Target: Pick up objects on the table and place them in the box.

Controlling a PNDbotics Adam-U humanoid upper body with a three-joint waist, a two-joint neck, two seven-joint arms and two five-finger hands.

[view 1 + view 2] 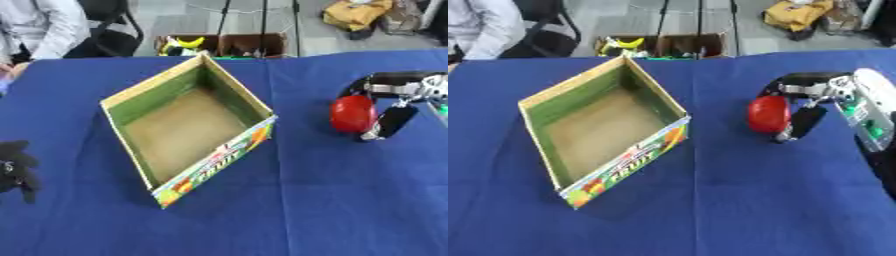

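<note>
Blue table [332, 210]; right hand [802, 107] round red ball [769, 114]

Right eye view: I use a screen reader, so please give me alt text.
The robot's right hand curls around a red round object on a blue-covered table. To its left sits an empty open cardboard box with fruit print on its front.

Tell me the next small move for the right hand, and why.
Probably lift and carry leftward toward the box. The right hand has its fingers curled around the red object, which sits to the right of the box, and the box interior looks empty.
</note>
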